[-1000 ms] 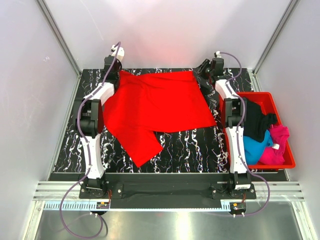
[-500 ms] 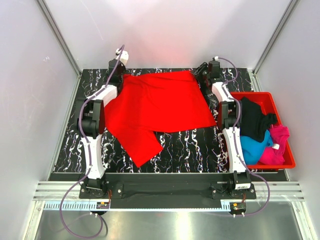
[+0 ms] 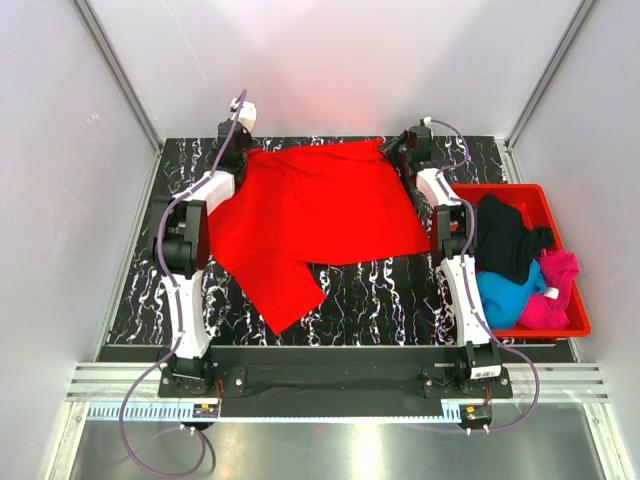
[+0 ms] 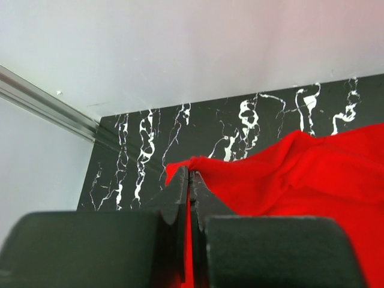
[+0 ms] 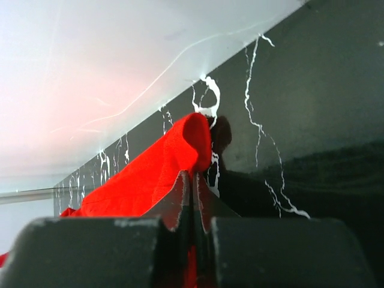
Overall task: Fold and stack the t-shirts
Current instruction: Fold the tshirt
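A bright red t-shirt (image 3: 315,205) lies spread over the black marbled table, one sleeve pointing toward the near edge. My left gripper (image 3: 241,150) is shut on its far left corner; in the left wrist view the red cloth (image 4: 288,174) is pinched between the closed jaws (image 4: 190,174). My right gripper (image 3: 393,150) is shut on the far right corner, with red cloth (image 5: 174,156) bunched over the closed jaw tips (image 5: 192,174). More t-shirts, black (image 3: 505,238), blue (image 3: 505,297) and pink (image 3: 555,290), lie piled in the bin.
A rigid red plastic bin (image 3: 565,245) stands at the table's right side beside the right arm. White walls with metal rails close in the table (image 3: 380,295) at the back and both sides.
My right gripper moved a little left to the shirt's far right corner and closed on it. The left gripper stayed shut on its corner.
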`<state>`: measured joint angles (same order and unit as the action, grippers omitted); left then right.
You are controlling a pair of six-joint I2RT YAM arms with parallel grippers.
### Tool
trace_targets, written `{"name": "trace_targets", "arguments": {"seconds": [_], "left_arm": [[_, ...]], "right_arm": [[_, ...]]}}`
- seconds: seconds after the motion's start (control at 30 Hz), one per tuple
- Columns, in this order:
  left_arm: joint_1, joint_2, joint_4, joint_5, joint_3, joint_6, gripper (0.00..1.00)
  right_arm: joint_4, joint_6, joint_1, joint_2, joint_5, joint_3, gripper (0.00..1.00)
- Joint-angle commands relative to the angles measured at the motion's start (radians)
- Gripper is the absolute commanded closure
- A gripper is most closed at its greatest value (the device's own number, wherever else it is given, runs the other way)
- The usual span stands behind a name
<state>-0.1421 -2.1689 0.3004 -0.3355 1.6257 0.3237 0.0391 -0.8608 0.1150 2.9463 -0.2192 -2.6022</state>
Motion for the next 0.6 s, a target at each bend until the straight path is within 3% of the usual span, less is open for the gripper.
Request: {"name": "trace_targets", "arguments": {"seconds": [0.0, 0.07, 0.2, 0.57], "left_arm": [[-0.008, 0.087, 0.075, 0.015, 0.006, -0.022, 1.00], [-0.008, 0.101, 0.069, 0.003, 0.011, -0.011, 1.00], [-0.008, 0.119, 0.043, -0.066, 0.023, 0.047, 1.00], [-0.007, 0.227, 0.029, -0.146, -0.089, 0.109, 1.00]], "right_arm": [[-0.161, 0.061, 0.008, -0.074, 0.027, 0.059, 1.00], [-0.261, 0.100, 0.006, -0.093, 0.021, 0.074, 1.00], [-0.300, 0.175, -0.001, -0.111, 0.026, 0.040, 1.00], [-0.393, 0.178, -0.031, -0.124, -0.034, 0.082, 1.00]]}}
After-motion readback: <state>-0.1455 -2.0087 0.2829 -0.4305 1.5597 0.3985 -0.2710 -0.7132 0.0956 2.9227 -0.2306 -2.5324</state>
